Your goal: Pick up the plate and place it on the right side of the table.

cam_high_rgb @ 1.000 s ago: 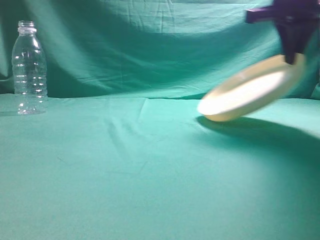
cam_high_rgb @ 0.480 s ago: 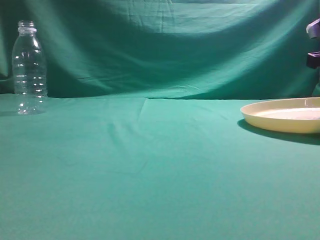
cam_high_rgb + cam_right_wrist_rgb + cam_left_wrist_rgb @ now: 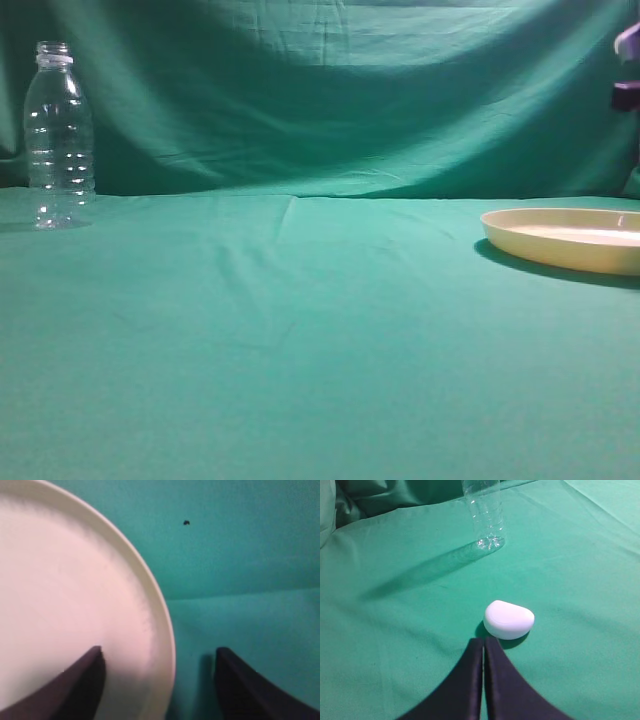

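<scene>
The cream-yellow plate (image 3: 565, 238) lies flat on the teal-green table (image 3: 320, 340) at the far right of the exterior view. In the right wrist view the plate (image 3: 65, 590) fills the left side, and my right gripper (image 3: 159, 655) is open above its rim, one finger over the plate and one over the cloth. Only a dark bit of the right arm (image 3: 628, 70) shows at the exterior view's right edge. My left gripper (image 3: 483, 642) is shut and empty, just above the cloth.
A clear plastic bottle (image 3: 58, 135) stands at the far left near the backdrop; it also shows in the left wrist view (image 3: 484, 512). A small white rounded object (image 3: 508, 619) lies on the cloth just ahead of the left gripper.
The plate went from tilted in the right gripper to lying flat on the table at the right. The right gripper let go of it and has risen.
</scene>
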You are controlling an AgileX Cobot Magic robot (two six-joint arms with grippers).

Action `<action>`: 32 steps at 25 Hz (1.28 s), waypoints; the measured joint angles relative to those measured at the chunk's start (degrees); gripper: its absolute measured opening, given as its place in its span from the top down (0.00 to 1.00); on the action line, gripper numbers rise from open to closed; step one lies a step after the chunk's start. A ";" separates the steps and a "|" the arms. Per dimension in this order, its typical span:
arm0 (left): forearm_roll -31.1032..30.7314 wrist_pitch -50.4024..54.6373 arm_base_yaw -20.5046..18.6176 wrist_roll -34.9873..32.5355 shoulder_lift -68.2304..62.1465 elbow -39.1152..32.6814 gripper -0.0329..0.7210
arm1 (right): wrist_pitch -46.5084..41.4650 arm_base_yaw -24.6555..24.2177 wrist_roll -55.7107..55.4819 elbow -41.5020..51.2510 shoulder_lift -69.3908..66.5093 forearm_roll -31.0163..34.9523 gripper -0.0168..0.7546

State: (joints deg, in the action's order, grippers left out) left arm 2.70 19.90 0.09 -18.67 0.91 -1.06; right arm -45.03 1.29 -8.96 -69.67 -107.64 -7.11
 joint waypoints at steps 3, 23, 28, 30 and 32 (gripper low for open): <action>0.00 0.00 0.00 0.00 0.00 0.00 0.96 | -6.10 0.00 0.00 -3.33 2.90 1.63 0.35; 0.00 0.00 0.00 0.00 0.00 0.00 0.96 | -15.27 12.35 5.22 -1.12 48.44 7.27 0.98; 0.00 0.00 0.00 0.00 0.00 0.00 0.96 | -10.40 12.69 5.10 8.69 62.64 8.22 0.98; 0.00 0.00 0.00 0.00 0.00 0.00 0.96 | -8.99 12.69 5.10 12.67 68.80 8.47 0.98; 0.00 0.00 0.00 0.00 0.00 0.00 0.96 | -7.65 12.69 5.10 15.79 74.28 8.61 0.98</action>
State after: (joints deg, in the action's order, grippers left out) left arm 2.70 19.90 0.09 -18.67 0.91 -1.06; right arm -52.68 13.99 -3.86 -53.88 -33.36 1.50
